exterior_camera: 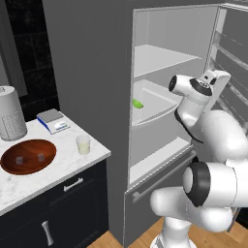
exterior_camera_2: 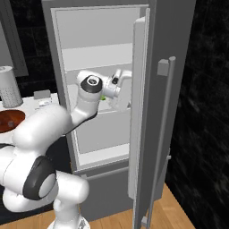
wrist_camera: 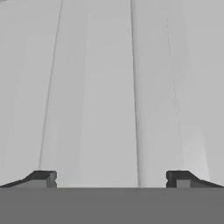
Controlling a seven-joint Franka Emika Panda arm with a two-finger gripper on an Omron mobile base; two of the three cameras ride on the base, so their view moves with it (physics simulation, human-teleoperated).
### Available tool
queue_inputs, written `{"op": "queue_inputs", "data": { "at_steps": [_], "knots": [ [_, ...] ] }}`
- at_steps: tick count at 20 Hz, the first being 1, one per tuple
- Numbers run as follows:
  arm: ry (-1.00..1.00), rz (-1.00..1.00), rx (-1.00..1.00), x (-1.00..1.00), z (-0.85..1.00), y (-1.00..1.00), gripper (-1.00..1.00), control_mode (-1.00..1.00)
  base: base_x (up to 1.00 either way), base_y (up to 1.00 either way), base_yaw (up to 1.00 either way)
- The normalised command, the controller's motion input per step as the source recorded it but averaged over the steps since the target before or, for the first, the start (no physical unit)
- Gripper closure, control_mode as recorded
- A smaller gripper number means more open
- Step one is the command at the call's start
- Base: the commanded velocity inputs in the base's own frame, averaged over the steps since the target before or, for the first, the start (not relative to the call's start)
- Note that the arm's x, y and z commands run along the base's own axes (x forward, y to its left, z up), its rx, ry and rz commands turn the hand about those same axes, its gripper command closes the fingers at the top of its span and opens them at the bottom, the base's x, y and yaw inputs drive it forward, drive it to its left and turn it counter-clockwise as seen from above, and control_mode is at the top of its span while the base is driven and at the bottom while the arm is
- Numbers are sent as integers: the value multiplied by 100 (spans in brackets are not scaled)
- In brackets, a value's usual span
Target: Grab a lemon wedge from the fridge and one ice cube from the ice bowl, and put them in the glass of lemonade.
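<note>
Claw [wrist_camera: 111, 178] gapes wide and empty before the fridge [wrist_camera: 109, 87] interior.

The arm [exterior_camera: 213, 145] is glossy white — fat rounded segments, black bands at the joints, a black disc capping one. The pincer [wrist_camera: 112, 179] has two small dark, blocky fingertips [wrist_camera: 43, 178].

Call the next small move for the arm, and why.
Probably swing the open, empty gripper toward the lemon wedge at the shelf's left edge in the open fridge. The hand view faces bare white interior, with no wedge between the fingertips.
</note>
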Motion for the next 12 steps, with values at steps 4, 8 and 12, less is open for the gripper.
{"op": "queue_inputs", "data": {
  "at_steps": [4,8,12],
  "knots": [
    [8,0,0,25,-27,-13,-100,-100,0,0,0],
    [3,0,0,22,-24,-38,-100,-100,0,0,0],
    [3,0,0,15,-29,-68,-100,-100,0,0,0]
  ]
}}
